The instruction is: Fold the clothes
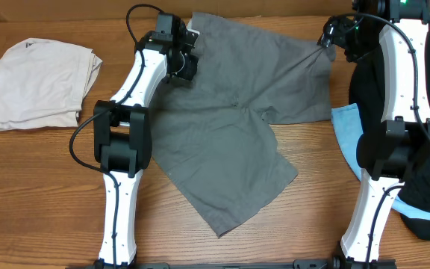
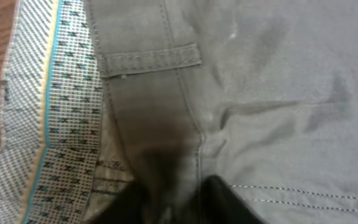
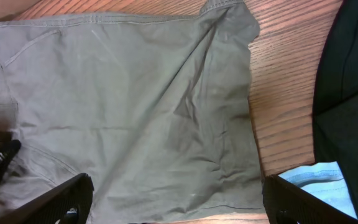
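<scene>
The grey shorts (image 1: pixel 230 127) lie spread on the wooden table (image 1: pixel 43 194), one leg reaching toward the front. My left gripper (image 1: pixel 181 56) is down on their far left waistband. In the left wrist view the patterned inner waistband (image 2: pixel 61 112) is turned up, and grey fabric (image 2: pixel 278 93) bunches between the two dark, blurred fingers of the gripper (image 2: pixel 179 196). My right gripper (image 1: pixel 333 36) hovers over the far right corner of the shorts (image 3: pixel 135 93). That gripper (image 3: pixel 182 205) stands wide open with nothing between its fingers.
A cream-white folded garment (image 1: pixel 43 82) lies at the far left. A black garment (image 1: pixel 364 82) and a light-blue one (image 1: pixel 346 127) lie at the right edge, under the right arm and just beside the shorts.
</scene>
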Motion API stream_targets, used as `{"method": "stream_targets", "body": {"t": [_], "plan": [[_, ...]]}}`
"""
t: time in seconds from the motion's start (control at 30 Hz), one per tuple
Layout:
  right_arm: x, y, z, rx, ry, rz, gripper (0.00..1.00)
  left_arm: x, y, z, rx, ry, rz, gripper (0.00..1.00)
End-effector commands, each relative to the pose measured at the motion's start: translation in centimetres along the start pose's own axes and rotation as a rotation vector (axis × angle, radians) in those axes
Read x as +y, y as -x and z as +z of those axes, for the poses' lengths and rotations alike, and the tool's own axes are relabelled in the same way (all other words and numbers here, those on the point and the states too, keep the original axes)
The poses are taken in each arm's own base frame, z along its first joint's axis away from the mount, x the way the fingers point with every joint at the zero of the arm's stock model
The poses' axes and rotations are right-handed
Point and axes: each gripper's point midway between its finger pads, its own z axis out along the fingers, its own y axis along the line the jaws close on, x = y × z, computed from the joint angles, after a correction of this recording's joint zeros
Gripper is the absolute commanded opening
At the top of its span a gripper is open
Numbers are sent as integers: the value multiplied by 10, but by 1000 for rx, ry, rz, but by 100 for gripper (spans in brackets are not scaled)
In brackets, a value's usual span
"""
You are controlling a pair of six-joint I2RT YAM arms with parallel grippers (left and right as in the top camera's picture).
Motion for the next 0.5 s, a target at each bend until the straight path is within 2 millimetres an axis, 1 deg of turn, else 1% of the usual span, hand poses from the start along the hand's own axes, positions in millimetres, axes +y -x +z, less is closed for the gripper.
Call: {"method": "stream_targets", "body": {"t": [0.0, 0.03, 0.07, 0.13, 0.2, 0.3, 0.4, 0.47], "plan": [[1, 6, -4, -24, 0, -8, 90, -2, -18, 13, 51, -5, -9, 11], [1, 6, -4, -24, 0, -8, 90, 1, -16, 10, 48, 0, -20, 4], [1, 6, -4, -24, 0, -8, 90, 7, -13, 7, 44, 20, -57, 4], [1, 6, -4, -24, 0, -8, 91, 29, -6, -5, 32, 95, -173, 4], [1, 6, -4, -24, 0, -8, 90, 46, 0, -18, 18, 143, -253, 4], [1, 6, -4, -24, 0, -8, 90, 74, 7, -45, 6, 224, -345, 4], [0, 4, -3, -17, -1, -6, 89, 106, 6, -75, 3, 343, -438, 4], [-1, 1, 1, -2, -5, -2, 89, 125, 3, -90, 3, 392, -463, 4]]}}
